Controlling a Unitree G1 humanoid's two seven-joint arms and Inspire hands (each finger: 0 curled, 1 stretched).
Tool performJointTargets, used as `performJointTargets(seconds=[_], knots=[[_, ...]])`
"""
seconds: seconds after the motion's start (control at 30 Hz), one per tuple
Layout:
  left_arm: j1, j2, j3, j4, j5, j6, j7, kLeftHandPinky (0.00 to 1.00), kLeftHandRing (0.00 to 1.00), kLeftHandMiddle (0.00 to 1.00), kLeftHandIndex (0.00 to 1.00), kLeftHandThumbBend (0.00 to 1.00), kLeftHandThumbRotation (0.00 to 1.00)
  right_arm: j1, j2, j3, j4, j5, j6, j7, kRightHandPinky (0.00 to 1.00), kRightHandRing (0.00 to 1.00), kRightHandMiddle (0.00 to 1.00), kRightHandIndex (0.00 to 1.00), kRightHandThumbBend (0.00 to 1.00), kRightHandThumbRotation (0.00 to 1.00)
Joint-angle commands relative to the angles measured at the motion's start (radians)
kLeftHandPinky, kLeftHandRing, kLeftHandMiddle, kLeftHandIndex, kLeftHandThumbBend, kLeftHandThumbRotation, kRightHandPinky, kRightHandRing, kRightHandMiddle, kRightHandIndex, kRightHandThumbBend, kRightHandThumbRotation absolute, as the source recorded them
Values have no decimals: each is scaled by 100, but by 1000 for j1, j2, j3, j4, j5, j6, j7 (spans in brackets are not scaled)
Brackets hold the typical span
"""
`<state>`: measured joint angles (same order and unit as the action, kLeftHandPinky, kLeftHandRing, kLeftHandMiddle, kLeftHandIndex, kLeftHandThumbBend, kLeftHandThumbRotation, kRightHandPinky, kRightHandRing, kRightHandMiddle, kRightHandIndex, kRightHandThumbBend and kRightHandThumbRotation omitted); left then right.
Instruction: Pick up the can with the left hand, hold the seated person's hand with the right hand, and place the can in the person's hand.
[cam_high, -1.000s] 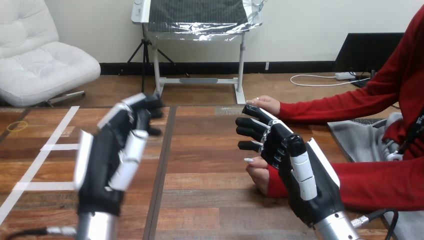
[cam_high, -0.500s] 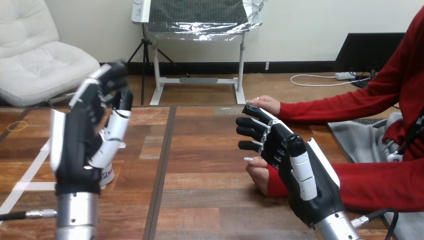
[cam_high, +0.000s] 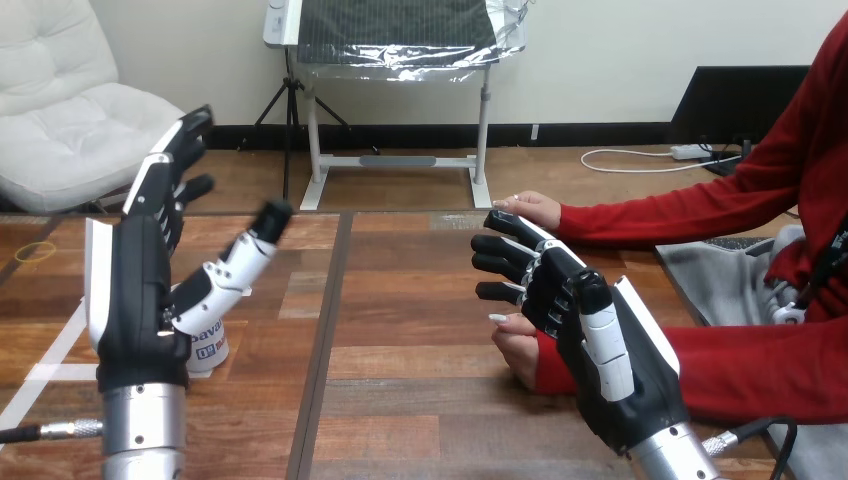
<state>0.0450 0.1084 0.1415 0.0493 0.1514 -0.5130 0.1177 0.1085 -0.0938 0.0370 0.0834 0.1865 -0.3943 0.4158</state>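
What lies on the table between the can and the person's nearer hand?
In the head view, that stretch between the can and the person's nearer hand is bare wooden table, crossed only by a dark seam.

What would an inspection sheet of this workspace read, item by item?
Surface: wooden table, with white tape lines at its left.
Job's things: can stands on the table, mostly hidden behind the left hand; person's lower hand lies near the table's right side.
Clutter: yellow ring at the far left.
Hands: left hand held up, fingers partly bent, holding nothing; right hand with fingers relaxed, in front of the person's lower hand, contact cannot be told.
Cables: one at each wrist, a white one on the floor at the back right.
Surroundings: person's upper hand rests at the table's far edge.
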Motion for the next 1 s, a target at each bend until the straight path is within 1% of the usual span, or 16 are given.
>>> performJointTargets(seconds=[0.0, 0.17, 0.33, 0.43, 0.67, 0.93, 0.97], knots=[[-48, 19, 11, 1, 19, 10, 17, 96, 96, 96, 92, 97, 24, -71, -11, -9, -26, 12, -2, 4, 78, 85, 84, 87, 85, 100], [-44, 24, 12, -7, 37, 33, 27, 98, 98, 97, 93, 99, 22, -73, -12, -10, -22, 18, -3, 11, 78, 85, 84, 87, 84, 100], [-37, 38, 14, -19, 62, 74, 31, 99, 99, 99, 95, 100, 21, -73, -11, -11, -26, 16, 3, 9, 78, 85, 84, 87, 85, 100], [-42, 48, 17, -5, 71, 72, 36, 100, 100, 100, 96, 100, 21, -76, -12, -12, -20, 17, -2, 13, 78, 85, 84, 87, 85, 100], [-64, 81, 25, 41, 101, 84, 51, 100, 100, 100, 98, 98, 20, -77, -12, -12, -22, 14, 4, 12, 78, 85, 84, 87, 85, 100], [-94, 119, 31, 96, 120, 104, 61, 100, 100, 100, 100, 96, 23, -76, -12, -11, -22, 18, 7, 16, 78, 85, 84, 87, 85, 100], [-99, 128, 30, 105, 136, 111, 71, 100, 100, 100, 100, 96, 24, -76, -12, -11, -22, 17, 8, 16, 78, 85, 84, 87, 85, 100]])
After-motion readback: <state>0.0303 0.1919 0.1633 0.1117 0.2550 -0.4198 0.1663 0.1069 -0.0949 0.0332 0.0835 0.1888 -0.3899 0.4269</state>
